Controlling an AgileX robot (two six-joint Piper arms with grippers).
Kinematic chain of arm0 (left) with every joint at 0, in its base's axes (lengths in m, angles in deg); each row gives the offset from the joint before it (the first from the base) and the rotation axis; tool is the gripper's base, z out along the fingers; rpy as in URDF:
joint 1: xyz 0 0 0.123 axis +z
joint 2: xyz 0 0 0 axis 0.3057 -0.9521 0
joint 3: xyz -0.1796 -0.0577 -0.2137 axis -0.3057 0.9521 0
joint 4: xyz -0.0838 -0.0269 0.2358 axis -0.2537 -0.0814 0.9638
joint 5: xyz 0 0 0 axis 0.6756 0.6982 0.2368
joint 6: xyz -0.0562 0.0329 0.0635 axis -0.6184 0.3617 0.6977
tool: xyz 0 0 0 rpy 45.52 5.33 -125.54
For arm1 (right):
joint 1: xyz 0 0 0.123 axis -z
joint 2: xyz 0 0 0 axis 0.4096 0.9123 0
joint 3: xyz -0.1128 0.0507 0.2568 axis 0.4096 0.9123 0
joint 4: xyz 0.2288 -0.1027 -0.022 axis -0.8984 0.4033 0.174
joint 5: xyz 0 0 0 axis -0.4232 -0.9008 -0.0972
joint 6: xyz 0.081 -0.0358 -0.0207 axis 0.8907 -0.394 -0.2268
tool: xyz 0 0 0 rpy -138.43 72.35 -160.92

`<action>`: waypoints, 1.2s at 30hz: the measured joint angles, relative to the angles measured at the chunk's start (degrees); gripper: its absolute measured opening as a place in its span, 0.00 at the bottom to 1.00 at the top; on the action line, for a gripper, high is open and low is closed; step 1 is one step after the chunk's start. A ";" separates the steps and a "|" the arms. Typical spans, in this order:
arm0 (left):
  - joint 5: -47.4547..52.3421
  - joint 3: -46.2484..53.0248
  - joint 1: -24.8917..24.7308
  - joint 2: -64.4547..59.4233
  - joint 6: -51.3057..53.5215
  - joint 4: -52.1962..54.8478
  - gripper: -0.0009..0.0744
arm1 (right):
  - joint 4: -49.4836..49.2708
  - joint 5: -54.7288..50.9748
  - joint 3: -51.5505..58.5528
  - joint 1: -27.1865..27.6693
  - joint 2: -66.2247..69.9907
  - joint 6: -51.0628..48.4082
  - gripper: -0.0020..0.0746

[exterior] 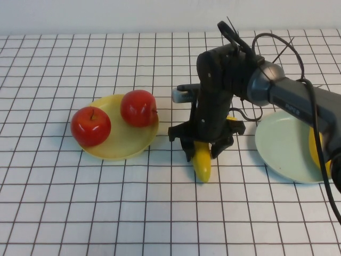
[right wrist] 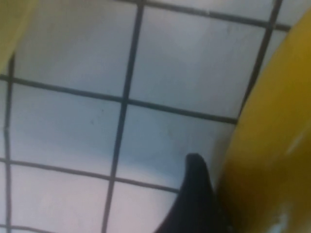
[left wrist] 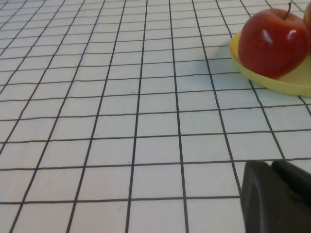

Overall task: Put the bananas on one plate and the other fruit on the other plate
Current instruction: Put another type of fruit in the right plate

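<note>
We start with the banana [exterior: 202,164] lying on the gridded table [exterior: 160,213] between the two plates, its tip poking out toward us from under the right gripper [exterior: 201,150]. The right gripper stands straight down over it, fingers one on each side of the fruit; the right wrist view shows a dark fingertip [right wrist: 194,194] just beside the yellow skin [right wrist: 272,145]. We judge the grip is closing or just made, but we cannot tell whether the jaws press firmly, so we call it a narrow stance around the banana and no more.

The vertical pose makes sense: a curved, glossy fruit lying flat is best pinched across its width from above, near the middle so it does not swing.

To the right sits the pale blue-green plate [exterior: 282,144], and a sliver of yellow [exterior: 314,146] shows behind the arm at its far edge, likely the other banana already there. This plate is near, so the carry should be short.

On the left, the pale yellow plate [exterior: 125,141] holds both red apples [exterior: 91,126] [exterior: 138,108], one near the rim, so that half looks done.

The left gripper [left wrist: 277,194] is parked well above bare table near the yellow plate, out of the way; it is fully shut.
</note>
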 joint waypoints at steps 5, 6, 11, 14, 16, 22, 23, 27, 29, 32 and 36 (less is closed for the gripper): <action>0.00 0.00 0.00 0.00 0.00 0.00 0.01 | -0.15 0.00 1.60 0.00 -0.14 0.22 0.59; 0.00 0.00 0.00 0.00 0.00 0.00 0.01 | 0.14 0.12 1.72 0.00 -0.21 0.22 0.56; 0.00 0.00 0.00 0.00 0.00 0.00 0.01 | 2.29 0.12 2.07 0.00 -2.45 -0.34 0.44; 0.00 0.00 0.00 0.00 0.00 0.00 0.01 | 3.98 0.22 2.35 0.00 -5.75 -1.70 0.44; 0.00 0.00 0.00 0.00 0.00 0.00 0.01 | 5.41 0.21 3.12 0.00 -8.42 -2.05 0.44; 0.00 0.00 0.00 0.00 0.00 0.00 0.01 | 8.91 0.33 14.08 1.29 -17.12 -3.25 0.44; 0.00 0.00 0.00 0.00 0.00 0.00 0.01 | 8.91 0.33 16.23 2.15 -18.36 -3.40 0.44; 0.00 0.00 0.00 0.00 0.00 0.00 0.01 | 7.66 0.93 26.66 6.93 -22.35 -3.83 0.44; 0.00 0.00 0.00 0.00 0.00 0.00 0.01 | 5.95 3.22 30.71 9.52 -24.06 -4.39 0.44; 0.00 0.00 0.00 0.00 0.00 0.00 0.01 | 3.98 7.60 35.57 13.13 -25.66 -4.85 0.44; 0.00 0.00 0.00 0.00 0.00 0.00 0.01 | 3.17 10.98 38.55 15.86 -26.04 -6.98 0.44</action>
